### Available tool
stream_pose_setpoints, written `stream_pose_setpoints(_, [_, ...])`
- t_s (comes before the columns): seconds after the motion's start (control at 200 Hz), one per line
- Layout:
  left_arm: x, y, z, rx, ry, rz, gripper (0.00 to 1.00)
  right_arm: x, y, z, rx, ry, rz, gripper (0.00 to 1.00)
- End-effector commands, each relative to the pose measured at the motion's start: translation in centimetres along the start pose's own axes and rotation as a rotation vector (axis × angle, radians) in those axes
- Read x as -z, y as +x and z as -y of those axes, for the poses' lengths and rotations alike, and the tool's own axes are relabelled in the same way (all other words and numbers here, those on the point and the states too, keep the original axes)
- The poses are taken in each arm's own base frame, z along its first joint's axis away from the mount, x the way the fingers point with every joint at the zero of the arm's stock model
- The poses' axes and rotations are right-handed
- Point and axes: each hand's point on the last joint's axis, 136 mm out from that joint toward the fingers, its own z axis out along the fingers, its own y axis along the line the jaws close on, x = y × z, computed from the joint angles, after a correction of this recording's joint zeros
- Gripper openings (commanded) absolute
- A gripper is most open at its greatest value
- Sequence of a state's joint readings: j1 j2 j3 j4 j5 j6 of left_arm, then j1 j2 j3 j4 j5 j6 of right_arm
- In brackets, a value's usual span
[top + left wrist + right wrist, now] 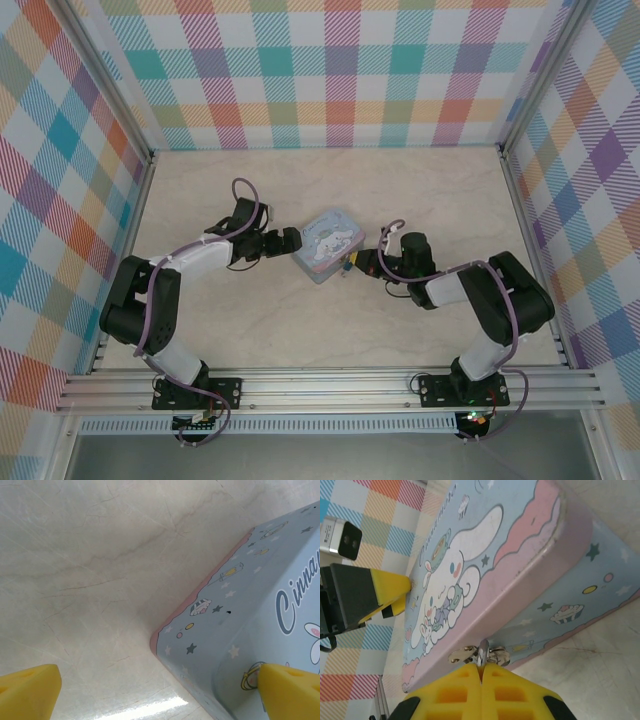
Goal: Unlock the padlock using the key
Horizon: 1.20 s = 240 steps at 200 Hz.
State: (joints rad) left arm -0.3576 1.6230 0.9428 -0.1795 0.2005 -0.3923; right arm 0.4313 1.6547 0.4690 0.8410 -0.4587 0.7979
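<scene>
The pale blue cartoon tin (pixel 325 245) lies between my two arms. The padlock's silvery shackle loop (pixel 482 652) hangs through the metal hasp (pixel 464 654) on the tin's (pixel 520 565) pink-edged front side. My right gripper (pixel 481 672) is shut on the padlock, whose teal body hangs below the yellow pads. In the top view the right gripper (pixel 364 263) sits at the tin's right side. My left gripper (pixel 159 677) is open at the tin's (pixel 240 630) opposite corner, with one fingertip (pixel 392 587) against the lid's edge. The key is hidden.
A pale marbled tabletop (pixel 420 200) spreads around the tin. Checked walls (pixel 330 70) stand at the back and both sides, and an aluminium rail (pixel 330 385) runs along the near edge by the arm bases.
</scene>
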Motion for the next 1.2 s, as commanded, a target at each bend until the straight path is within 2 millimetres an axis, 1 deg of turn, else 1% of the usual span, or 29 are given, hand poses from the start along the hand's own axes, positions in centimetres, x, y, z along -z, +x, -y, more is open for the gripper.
stream_pose_setpoints(0.0, [-0.5,2.8,-2.7,0.013,-0.103,-0.075,1.0,0.8,-1.3,-1.4,0.065,-0.015,0.048,0.01])
stream_pose_setpoints(0.135, [-0.4,2.3,-2.2,0.011,-0.087,-0.066,1.0,1.5,-0.7,-0.9,0.096,0.044,0.019,0.01])
stream_pose_setpoints(0.19, [-0.3,2.0,-1.8,0.011,-0.072,-0.064,1.0,2.0,-1.0,-1.0,0.121,0.064,0.026,0.01])
stream_pose_setpoints(0.205, [-0.3,1.9,-1.6,0.01,-0.063,-0.061,1.0,2.1,-0.6,-0.6,0.115,0.085,0.007,0.01])
stream_pose_setpoints(0.265, [-0.1,1.4,-0.7,0.005,-0.026,-0.051,1.0,2.7,-0.3,-0.3,0.132,0.121,-0.007,0.01])
stream_pose_setpoints(0.35, [0.4,0.6,0.6,0.002,0.027,-0.032,1.0,3.7,-0.3,-0.5,0.175,0.166,-0.02,0.01])
stream_pose_setpoints(0.465, [1.8,-1.1,2.1,-0.001,0.077,0.027,1.0,5.6,-0.3,-1.2,0.232,0.224,-0.04,0.01])
stream_pose_setpoints(0.57, [3.7,-2.7,3.5,-0.015,0.118,0.098,1.0,7.4,-0.2,-2.0,0.276,0.273,-0.067,0.02])
stream_pose_setpoints(0.69, [6.6,-4.4,4.8,-0.042,0.159,0.198,1.0,9.4,0.4,-3.5,0.305,0.293,-0.122,0.03])
stream_pose_setpoints(0.76, [8.4,-5.0,5.4,-0.066,0.178,0.255,1.0,10.4,0.7,-4.0,0.303,0.312,-0.151,0.03])
stream_pose_setpoints(0.85, [10.8,-5.4,5.9,-0.091,0.198,0.331,1.0,11.4,1.4,-4.2,0.279,0.341,-0.205,0.03])
stream_pose_setpoints(0.935, [13.1,-5.5,5.8,-0.101,0.201,0.408,1.0,11.9,2.1,-4.4,0.241,0.359,-0.255,0.03])
stream_pose_setpoints(1.045, [15.8,-5.3,5.3,-0.109,0.196,0.502,1.0,11.9,3.3,-4.4,0.16,0.363,-0.32,0.02])
stream_pose_setpoints(1.195, [18.6,-4.4,4.9,-0.135,0.208,0.591,1.0,11.5,4.5,-4.1,0.062,0.38,-0.386,0.02])
